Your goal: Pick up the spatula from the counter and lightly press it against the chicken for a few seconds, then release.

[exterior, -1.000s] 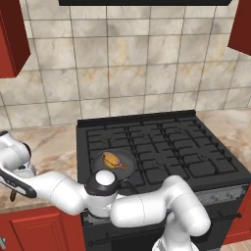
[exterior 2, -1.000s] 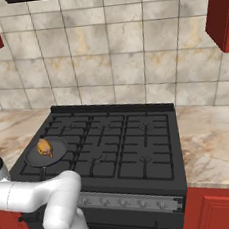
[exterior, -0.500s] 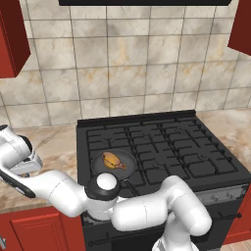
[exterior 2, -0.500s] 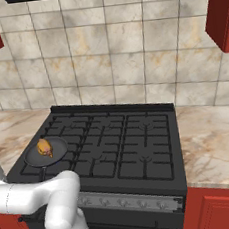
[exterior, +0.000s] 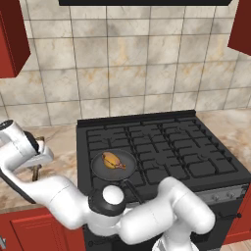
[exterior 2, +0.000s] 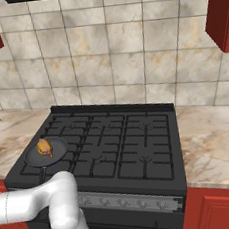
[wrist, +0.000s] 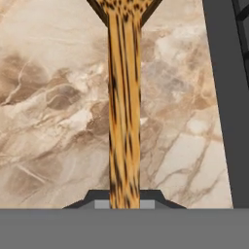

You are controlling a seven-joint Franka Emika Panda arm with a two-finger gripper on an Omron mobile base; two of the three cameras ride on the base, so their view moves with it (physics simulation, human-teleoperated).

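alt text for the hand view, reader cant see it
A wooden spatula, gripped in the shut tool at the bottom edge, runs straight up the middle and widens into its blade at the top. Behind it is beige marbled counter, with the dark stove edge along the right.

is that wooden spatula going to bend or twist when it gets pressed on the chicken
The mottled brown wooden spatula looks solid, so probably stiff. Its long handle reaches far past the pincer, so pressing may pivot it in the grip.
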